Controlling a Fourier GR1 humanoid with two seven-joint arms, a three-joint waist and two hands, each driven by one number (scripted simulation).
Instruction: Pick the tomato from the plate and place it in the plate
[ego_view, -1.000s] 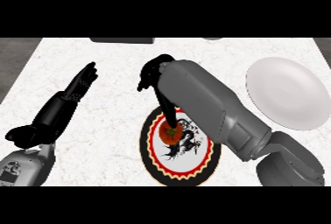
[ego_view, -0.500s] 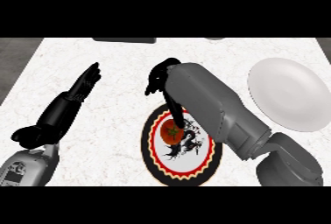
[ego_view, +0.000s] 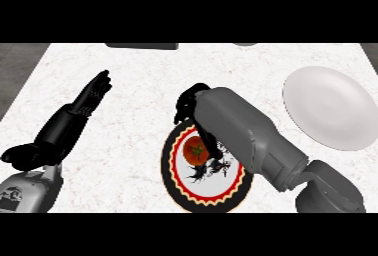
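Tomato (ego_view: 196, 149) — small, round, red — lies on the upper left part of the patterned plate (ego_view: 193, 196), a round plate with a black rim, a red and cream zigzag band and a white centre bearing a black figure. We see this plate near the middle of the white speckled counter (ego_view: 148, 85).

We locate the right hand (ego_view: 189, 104) above the far edge of the patterned plate, at the end of a grey forearm (ego_view: 247, 135) that crosses the plate's right side. Its black fingers are curled downward, and one dark finger (ego_view: 210, 145) reaches down just beside the tomato. We cannot tell whether it touches the tomato — the fingers do not appear to enclose it.

We find the plain white round plate (ego_view: 332, 107) at the right of the counter, well apart from the patterned plate.

The left hand (ego_view: 94, 92) shows at the left of the view, fingers straight and together, pointing away from the robot, holding nothing.
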